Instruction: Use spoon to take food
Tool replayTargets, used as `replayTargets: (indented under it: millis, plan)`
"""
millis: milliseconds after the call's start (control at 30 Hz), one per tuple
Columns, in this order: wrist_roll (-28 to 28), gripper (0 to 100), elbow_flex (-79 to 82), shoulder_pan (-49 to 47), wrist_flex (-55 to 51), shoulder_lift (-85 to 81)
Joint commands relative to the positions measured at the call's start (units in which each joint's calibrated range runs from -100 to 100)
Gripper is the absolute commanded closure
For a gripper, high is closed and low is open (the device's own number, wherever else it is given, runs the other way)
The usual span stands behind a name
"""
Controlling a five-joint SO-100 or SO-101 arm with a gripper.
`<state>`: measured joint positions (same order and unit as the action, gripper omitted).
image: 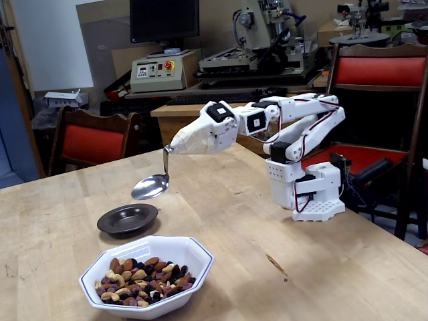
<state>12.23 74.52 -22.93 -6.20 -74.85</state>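
My end effector (179, 144), wrapped in beige tape, grips the spoon (151, 186) handle | spoon bowl empty, hanging above a small dark dish (127, 219) | food (140, 282) fills white bowl (195, 258) on worktop (281, 267), nearer the camera

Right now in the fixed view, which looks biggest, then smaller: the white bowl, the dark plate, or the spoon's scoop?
1. White bowl, biggest, though it is also nearest the camera.
2. Dark plate.
3. Spoon's scoop, smallest.
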Motion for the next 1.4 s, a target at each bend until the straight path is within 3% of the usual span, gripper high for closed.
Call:
replayTargets:
  millis: [0, 367, 600, 967, 1367]
  plan:
    - [0.24, 96, -8.23, -1.88, 1.38, 5.66]
    - [0.29, 96, -16.73, -1.74, 0.66, 26.28]
    - [0.39, 96, -16.55, -2.25, 0.58, 28.42]
    - [8.11, 96, -11.6, -2.4, -2.89, 31.85]
    - [3.96, 96, -10.8, -7.14, -3.05, 32.79]
